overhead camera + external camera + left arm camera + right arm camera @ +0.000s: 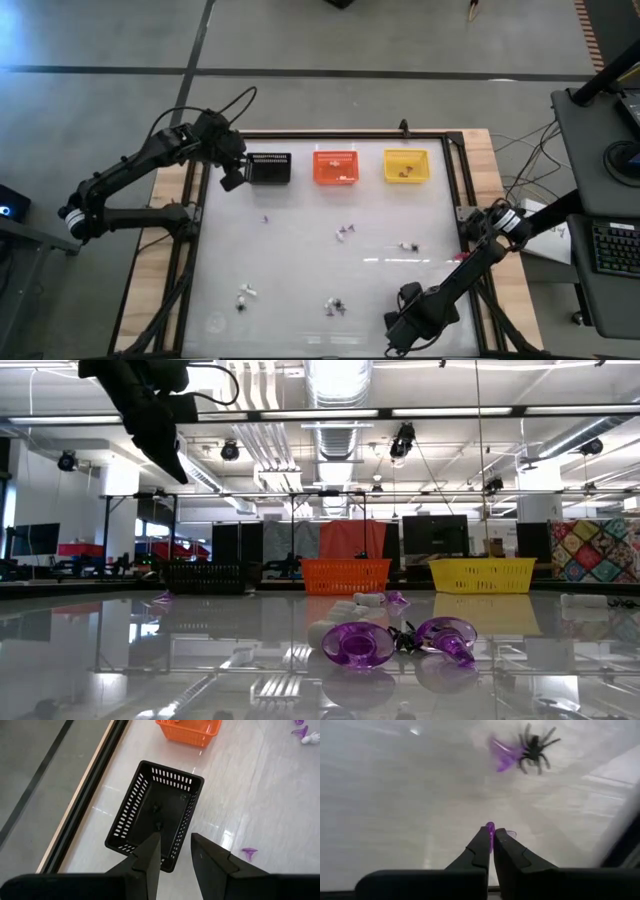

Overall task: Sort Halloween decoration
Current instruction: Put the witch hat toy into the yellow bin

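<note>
My left gripper (175,847) is open and hangs over the left end of the black basket (157,812), high above the table, also seen in the low view (160,435). Two small dark trinkets (158,817) lie in that basket. My right gripper (493,834) is near the table's near edge (400,328), shut on a tiny purple piece (490,826). A black spider (535,747) and a purple piece (501,756) lie on the table beyond it. Other trinkets are scattered about (345,233) (408,245) (244,295) (265,218). My right gripper pinches the tiny purple piece (490,826) between its two fingers, right at their free ends, with a bit of purple sticking out past the fingertips. Whether the piece is clear of the table I cannot tell.
The orange basket (336,166) and the yellow basket (406,166) stand in a row with the black one (268,168) along the far edge, each holding small pieces. In the low view, purple pieces (357,645) and a spider (405,638) lie close to the camera.
</note>
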You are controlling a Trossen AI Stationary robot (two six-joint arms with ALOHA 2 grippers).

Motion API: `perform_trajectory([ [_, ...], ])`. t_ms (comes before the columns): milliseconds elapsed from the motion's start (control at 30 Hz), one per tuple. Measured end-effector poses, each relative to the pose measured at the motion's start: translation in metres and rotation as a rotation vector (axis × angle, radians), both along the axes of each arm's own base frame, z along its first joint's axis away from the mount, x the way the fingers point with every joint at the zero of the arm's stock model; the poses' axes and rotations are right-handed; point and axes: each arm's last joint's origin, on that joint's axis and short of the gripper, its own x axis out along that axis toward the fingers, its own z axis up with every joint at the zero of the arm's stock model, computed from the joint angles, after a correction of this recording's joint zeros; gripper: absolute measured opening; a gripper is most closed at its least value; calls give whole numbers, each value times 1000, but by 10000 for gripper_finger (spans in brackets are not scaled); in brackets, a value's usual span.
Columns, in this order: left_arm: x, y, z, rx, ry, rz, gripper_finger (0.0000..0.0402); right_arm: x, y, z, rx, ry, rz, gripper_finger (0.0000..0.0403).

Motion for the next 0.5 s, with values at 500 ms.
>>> perform_trajectory([
  [500,0,0,0,-2,1,2,91,15,-67,59,-409,-330,-82,9],
])
